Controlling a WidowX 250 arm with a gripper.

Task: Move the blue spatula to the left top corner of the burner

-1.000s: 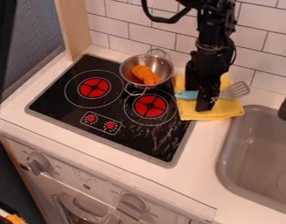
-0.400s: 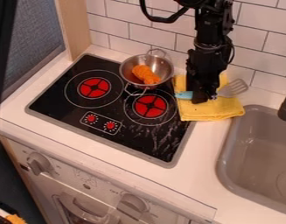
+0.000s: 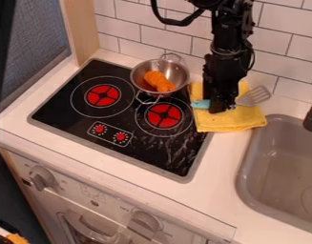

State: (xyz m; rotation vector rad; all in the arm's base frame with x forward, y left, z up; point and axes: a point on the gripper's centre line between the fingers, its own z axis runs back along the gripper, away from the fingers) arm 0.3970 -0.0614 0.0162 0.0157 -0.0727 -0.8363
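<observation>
Likely securing the blue-handled spatula point(image 3: 254, 96)
We are wanting a square hold before lifting off the yellow cloth point(image 3: 232, 121); the gripper point(image 3: 222, 109) is closing on the handle.

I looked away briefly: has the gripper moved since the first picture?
No. The gripper has stayed in place, at the yellow towel.

Round silver metal pot point(image 3: 179, 74) sits on flat black glass stovetop point(image 3: 148, 155). Blue-handled slotted spatula point(image 3: 254, 96) lies on flat yellow cloth point(image 3: 227, 123) between stovetop and rectangular grey sink point(image 3: 279, 162)
</observation>
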